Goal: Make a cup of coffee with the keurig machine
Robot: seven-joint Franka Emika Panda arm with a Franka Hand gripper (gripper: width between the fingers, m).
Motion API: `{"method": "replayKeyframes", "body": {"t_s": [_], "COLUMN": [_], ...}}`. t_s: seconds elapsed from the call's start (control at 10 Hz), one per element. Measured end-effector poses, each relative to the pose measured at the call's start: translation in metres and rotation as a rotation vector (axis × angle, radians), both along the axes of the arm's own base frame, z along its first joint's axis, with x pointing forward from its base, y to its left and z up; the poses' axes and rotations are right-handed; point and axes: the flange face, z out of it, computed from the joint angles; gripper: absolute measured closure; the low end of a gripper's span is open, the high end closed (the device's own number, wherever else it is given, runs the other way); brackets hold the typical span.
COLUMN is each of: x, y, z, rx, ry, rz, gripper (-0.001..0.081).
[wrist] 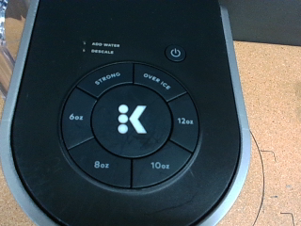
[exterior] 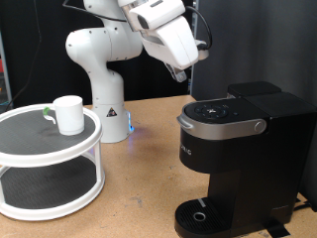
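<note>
In the exterior view the Franka arm's gripper (exterior: 181,72) hangs in the upper middle of the frame, tilted down toward the keurig machine (exterior: 238,159), above its top and apart from it. Its fingers are too small and dark to tell whether they are parted or closed; nothing is visible between them.

The machine stands on the wooden table (exterior: 139,188) at the right of the frame, lid down, its silver-grey lid handle (exterior: 226,126) facing the lower left and its round drip tray (exterior: 203,216) at the bottom.

The cup (exterior: 68,114) sits upright on the top shelf of a white two-tier round rack (exterior: 50,164) at the left of the frame, well apart from the machine, with green on its handle.

The wrist view looks straight down on the round button panel (wrist: 132,121), with a white K at its centre, the ring reading STRONG, OVER ICE, 6, 8, 10 and 12 oz. The power button (wrist: 176,53) lies just outside the ring.
</note>
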Motion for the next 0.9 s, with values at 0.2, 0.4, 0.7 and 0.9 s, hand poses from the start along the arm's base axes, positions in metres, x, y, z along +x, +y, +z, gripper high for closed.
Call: {"method": "replayKeyframes", "body": {"t_s": [0.2, 0.4, 0.7, 0.9], "x": [-0.002, -0.005, -0.018, -0.029], "y": [-0.002, -0.010, -0.036, -0.052], "z": [-0.003, -0.006, -0.003, 0.005], "rx": [-0.018, -0.049, -0.056, -0.056], "ry": [0.012, 0.041, 0.102, 0.151], "rz": [0.013, 0.045, 0.169, 0.294], "gripper": [0.0805, 0.0805, 0.0805, 0.0805]}}
